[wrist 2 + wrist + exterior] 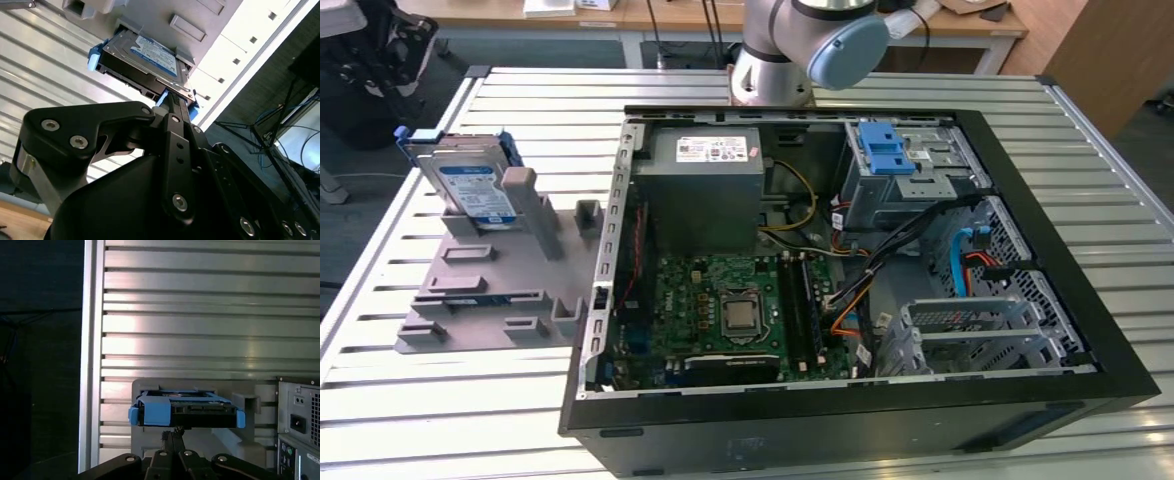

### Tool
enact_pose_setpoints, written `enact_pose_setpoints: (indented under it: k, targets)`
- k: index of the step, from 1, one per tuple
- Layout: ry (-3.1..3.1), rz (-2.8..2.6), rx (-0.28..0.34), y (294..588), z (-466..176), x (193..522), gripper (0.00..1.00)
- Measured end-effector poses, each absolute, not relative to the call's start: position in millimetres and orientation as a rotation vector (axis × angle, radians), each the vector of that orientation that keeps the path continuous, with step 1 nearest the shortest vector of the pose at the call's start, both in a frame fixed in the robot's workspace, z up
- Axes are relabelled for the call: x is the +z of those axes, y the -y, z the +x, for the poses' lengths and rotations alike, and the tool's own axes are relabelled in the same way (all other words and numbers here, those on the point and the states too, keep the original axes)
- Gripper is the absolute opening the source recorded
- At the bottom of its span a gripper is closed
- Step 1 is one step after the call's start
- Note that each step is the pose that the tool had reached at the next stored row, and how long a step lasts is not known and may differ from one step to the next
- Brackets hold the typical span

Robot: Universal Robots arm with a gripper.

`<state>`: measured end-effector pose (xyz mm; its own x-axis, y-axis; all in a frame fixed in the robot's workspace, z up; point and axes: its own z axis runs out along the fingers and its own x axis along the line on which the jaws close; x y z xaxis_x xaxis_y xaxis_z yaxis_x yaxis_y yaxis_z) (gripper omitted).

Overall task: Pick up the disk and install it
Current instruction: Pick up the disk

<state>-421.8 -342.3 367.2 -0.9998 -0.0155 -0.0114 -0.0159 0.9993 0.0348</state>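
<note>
The disk (470,185) stands on edge in a grey holder (480,290) on the table, at the exterior view's left. It is silver, with a white-and-blue label and a blue frame. In both wrist views the disk (145,57) (187,412) lies just beyond the tips of my black gripper (175,100) (172,431). The fingers are pressed together with nothing between them, and they stay apart from the disk. In the first wrist view I look at the disk's connector edge.
An open computer case (854,270) lies on the slatted metal table (454,420), to the holder's right in the exterior view. Inside it are a grey power-supply box (707,190), a green board (734,310) and a drive cage with a blue latch (887,150). The case's rear panel (300,430) is in the first wrist view.
</note>
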Motion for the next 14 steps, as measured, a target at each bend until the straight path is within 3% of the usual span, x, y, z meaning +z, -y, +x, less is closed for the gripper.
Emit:
enact_pose_setpoints:
  k: [14]
  targets:
    - [-3.129,-0.129,0.055,342.3,-421.8,367.1,0.11]
